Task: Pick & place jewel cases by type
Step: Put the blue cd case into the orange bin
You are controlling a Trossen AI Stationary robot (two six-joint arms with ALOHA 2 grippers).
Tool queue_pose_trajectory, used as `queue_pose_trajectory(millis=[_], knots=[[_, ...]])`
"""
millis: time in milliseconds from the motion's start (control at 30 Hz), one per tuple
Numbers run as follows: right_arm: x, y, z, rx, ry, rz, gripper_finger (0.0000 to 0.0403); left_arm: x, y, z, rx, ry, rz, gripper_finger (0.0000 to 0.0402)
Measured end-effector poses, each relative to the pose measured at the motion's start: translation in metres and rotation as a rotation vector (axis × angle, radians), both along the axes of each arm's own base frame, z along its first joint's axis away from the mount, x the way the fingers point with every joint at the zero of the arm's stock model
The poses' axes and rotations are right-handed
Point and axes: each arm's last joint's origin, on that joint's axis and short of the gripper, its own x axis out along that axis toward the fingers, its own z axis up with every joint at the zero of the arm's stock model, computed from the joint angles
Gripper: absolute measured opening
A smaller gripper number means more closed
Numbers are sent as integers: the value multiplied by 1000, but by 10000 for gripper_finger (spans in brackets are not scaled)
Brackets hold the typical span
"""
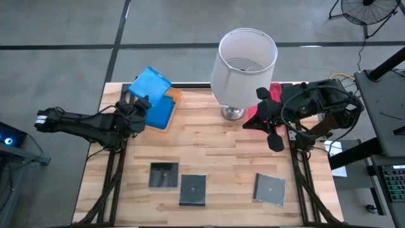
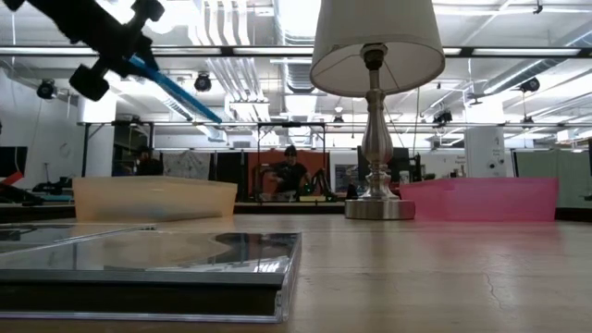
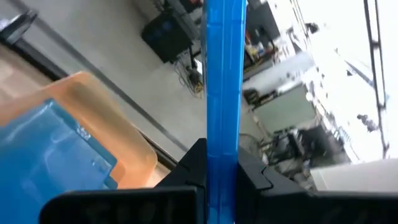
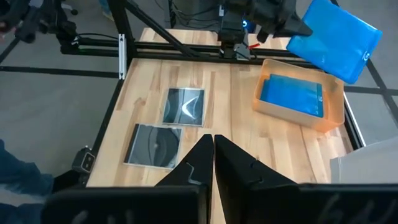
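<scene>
- High view, upper left: the left gripper point(image 1: 140, 106) pinches 1 blue case point(image 1: 149, 83) above the orange tray point(image 1: 175, 95), which holds another blue case point(image 1: 159, 113).
- Right gripper point(image 1: 276, 140), pressed together and empty, waits right of centre, beside the lamp.

On my wooden bench point(image 1: 215, 158): two bright blue rectangular plastic jewel cases, one point(image 1: 150, 82) and another point(image 1: 161, 113); three dark grey square clear-lidded jewel cases point(image 1: 164, 175), point(image 1: 193, 189), point(image 1: 269, 189); one translucent orange tray point(image 1: 173, 95); one pink tray point(image 1: 273, 90); one white-shaded metal table lamp point(image 1: 246, 58).
</scene>
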Motion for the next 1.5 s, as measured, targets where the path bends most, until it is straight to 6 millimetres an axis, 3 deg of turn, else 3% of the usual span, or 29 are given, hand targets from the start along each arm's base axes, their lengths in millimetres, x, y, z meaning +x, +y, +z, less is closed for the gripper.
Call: queue_pose_trajectory(millis=[500, 867, 1500], knots=[[1, 0, -2, 14, 12, -13, 8, 3, 0, -51, -59, -203, 92, 12], [4, 1, -7, 35, 35, -41, 8, 21, -3, -39, -50, -145, 74, 11], [10, 2, -17, 40, 76, -54, 8, 9, -12, -54, -116, -79, 31, 9]])
